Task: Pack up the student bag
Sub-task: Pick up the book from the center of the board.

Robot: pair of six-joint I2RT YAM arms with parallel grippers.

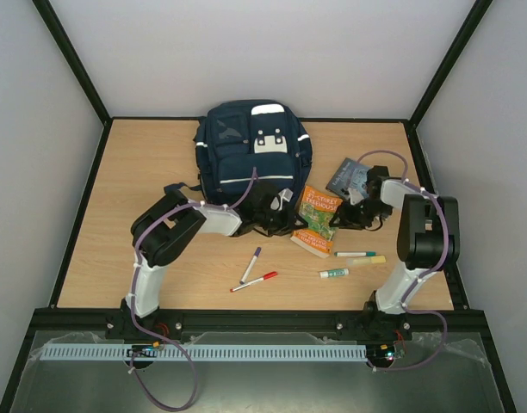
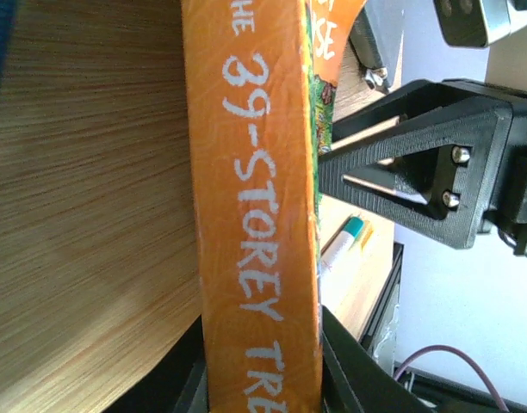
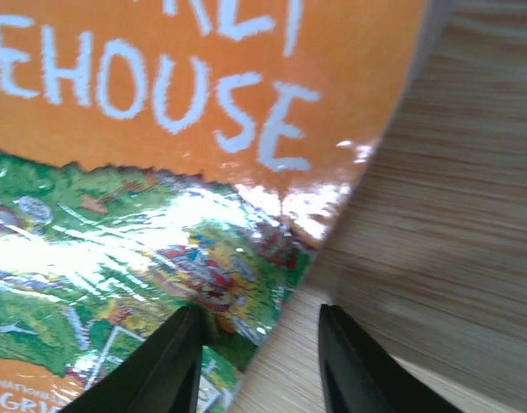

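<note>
Student bag (image 1: 255, 155) | step: picking up orange book (image 1: 318, 219) just beside bag | left claw (image 2: 263, 379) pinching book spine | right claw (image 3: 259, 314) spread at book corner | next, likely: lift book into bag

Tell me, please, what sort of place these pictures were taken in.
Probably a robot lab test cell: a wooden table boxed in by plain white walls and black frame, two arms bolted at its near edge, with a student bag, book and pens as props.
</note>
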